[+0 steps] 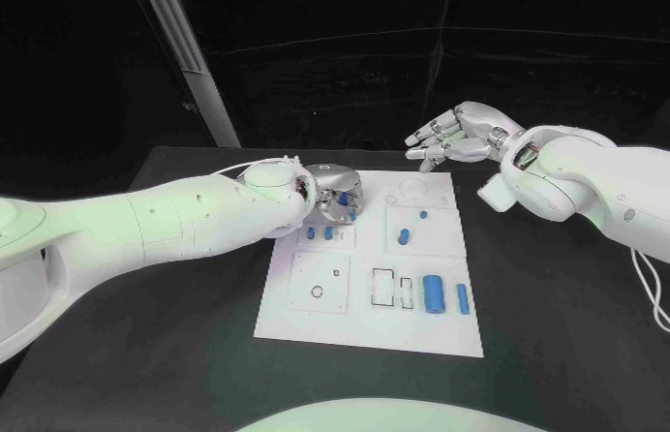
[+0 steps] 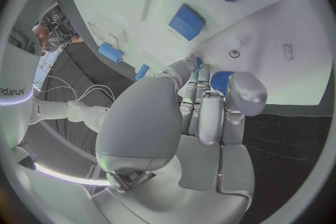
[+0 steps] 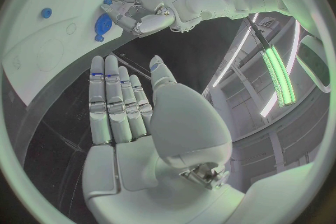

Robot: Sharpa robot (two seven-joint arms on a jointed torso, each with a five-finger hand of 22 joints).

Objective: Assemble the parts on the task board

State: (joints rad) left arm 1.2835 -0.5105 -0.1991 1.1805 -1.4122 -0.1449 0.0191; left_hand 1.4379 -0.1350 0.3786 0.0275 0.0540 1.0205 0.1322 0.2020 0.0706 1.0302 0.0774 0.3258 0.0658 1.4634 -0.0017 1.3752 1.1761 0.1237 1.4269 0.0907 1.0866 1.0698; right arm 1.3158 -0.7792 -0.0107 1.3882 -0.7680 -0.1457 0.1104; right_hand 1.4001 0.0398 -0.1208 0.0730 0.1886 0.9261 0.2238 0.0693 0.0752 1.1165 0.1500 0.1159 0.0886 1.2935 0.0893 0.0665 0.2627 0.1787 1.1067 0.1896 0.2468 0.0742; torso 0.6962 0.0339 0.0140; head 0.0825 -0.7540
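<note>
While the matte black worktop [image 1: 559, 306] carries it at its middle, the task board [image 1: 419, 301] lies flat: a smooth white rectangular plate marked with thin dark outlines of squares, rectangles and circles, and no writing on it can be read. Small glossy blue parts sit on the board: a rounded blue cylinder [image 1: 435, 293] and a slimmer blue bar [image 1: 462, 299] side by side toward the board's near right corner, a short blue peg [image 1: 402, 236] near its centre, and two blocky blue pieces [image 2: 187, 22] close to the left hand. The left hand [image 1: 332, 195], silver and metallic on a smooth white arm, rests over the board's far left corner with its fingers [image 2: 210, 115] curled in around a small blue part [image 2: 221, 79] at their tips. The right hand [image 1: 454, 137] hovers past the board's far edge, near its far right corner, holding nothing, its silver fingers [image 3: 112, 101] straight and close together. Grey lettering at the left wrist view's rim is cut off and reads partly as "sharpa".
</note>
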